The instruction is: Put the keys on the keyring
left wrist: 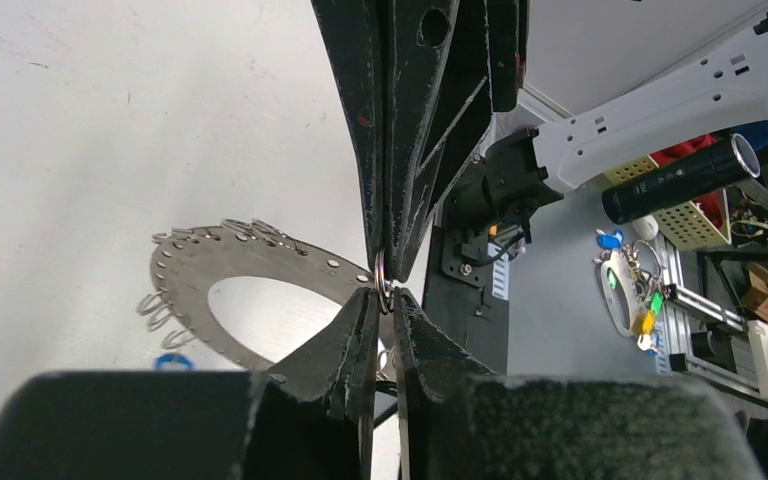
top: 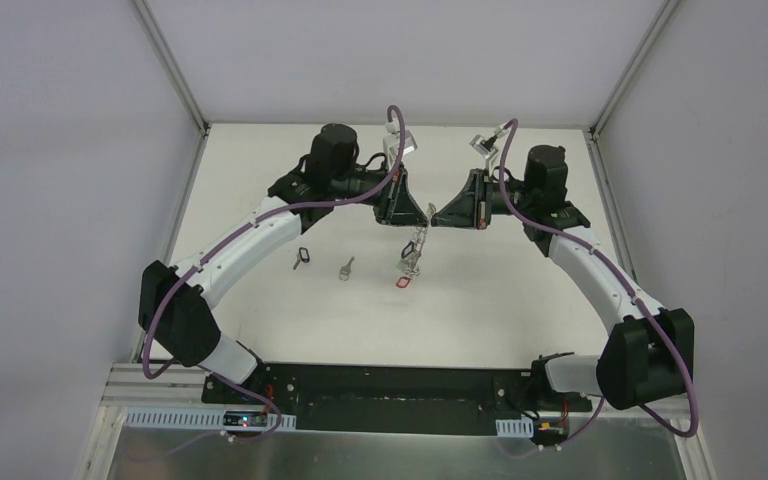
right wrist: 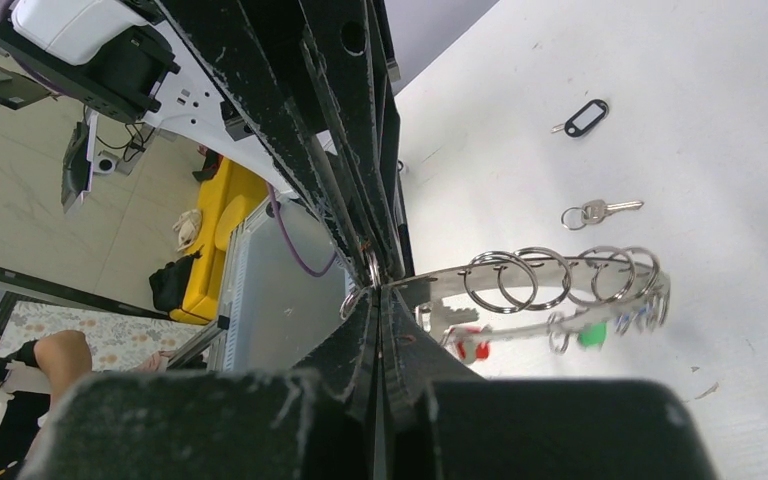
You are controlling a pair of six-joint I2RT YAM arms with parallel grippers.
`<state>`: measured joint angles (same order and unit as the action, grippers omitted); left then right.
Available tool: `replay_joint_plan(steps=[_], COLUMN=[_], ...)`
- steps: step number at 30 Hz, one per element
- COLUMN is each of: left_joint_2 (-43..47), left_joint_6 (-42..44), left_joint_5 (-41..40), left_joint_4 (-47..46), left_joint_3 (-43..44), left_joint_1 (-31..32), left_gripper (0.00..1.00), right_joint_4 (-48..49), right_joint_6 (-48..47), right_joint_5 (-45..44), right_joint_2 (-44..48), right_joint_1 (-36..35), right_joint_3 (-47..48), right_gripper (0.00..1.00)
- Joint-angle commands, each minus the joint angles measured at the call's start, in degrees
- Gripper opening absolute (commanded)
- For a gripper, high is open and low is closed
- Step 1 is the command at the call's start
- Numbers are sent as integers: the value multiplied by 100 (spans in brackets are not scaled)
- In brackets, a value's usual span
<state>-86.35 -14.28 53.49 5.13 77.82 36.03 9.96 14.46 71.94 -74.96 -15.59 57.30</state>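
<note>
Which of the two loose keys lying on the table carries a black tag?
The left-hand key, lying farther from the keyring; the plain silver key beside it has no tag.

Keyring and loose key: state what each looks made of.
Keyring: apparently thin sheet metal with a matte grey finish. It is flat, with punched holes along the rim. Loose key: bright silvery metal, possibly steel or nickel-plated, with a shiny glint.

Bright, even light; wrist views' near foreground blurred (perhaps defocused).

I see the keyring, a flat holed metal hoop carrying small rings, hanging raised; a black-tagged key and a plain key lie to its left.
</note>
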Motion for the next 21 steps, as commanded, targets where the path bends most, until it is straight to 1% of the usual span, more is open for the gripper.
replay_joint_plan(steps=[1, 4, 5, 8, 10, 12, 16, 18, 19, 21], left_joint_2=[-14, -48, -49, -33, -24, -42, -71, -73, -82, -141], left_joint_6=[-258, -285, -278, -139, 183, 628, 1317, 1599, 1727, 1950], left_joint_5=[122, 143, 145, 134, 67, -49, -213, -248, -272, -307], left_joint_4=[-354, -355, -350, -130, 361, 1019, 2055, 2412, 2602, 3098], left_joint_3=[200, 216, 209, 272, 433, 662, 1027, 1142, 1206, 1372], left_joint_1=[0, 0, 0, 1, 9, 9, 22, 47, 64, 115], left_gripper=[9, 1, 0, 0, 0, 0, 0, 0, 0, 0], right_joint_4=[407, 418, 432, 446, 427, 97, -1512, -2000, -2109, -2204], right_joint_6=[119, 119, 119, 74, -18, -405, -2013, -2467, -2619, -2787], right_joint_5=[156, 155, 158, 158, 145, 143, -71, -132, -140, -129], right_joint_2=[139, 140, 141, 147, 169, 198, 203, 213, 224, 243], right_joint_1=[28, 24, 28, 30, 23, 36, 33, 29, 20, 9], right_joint_3=[-34, -48, -58, -109, -118, -18, 471, 653, 713, 786], right_gripper=[0, 0, 0, 0, 1, 7, 28, 41, 43, 46])
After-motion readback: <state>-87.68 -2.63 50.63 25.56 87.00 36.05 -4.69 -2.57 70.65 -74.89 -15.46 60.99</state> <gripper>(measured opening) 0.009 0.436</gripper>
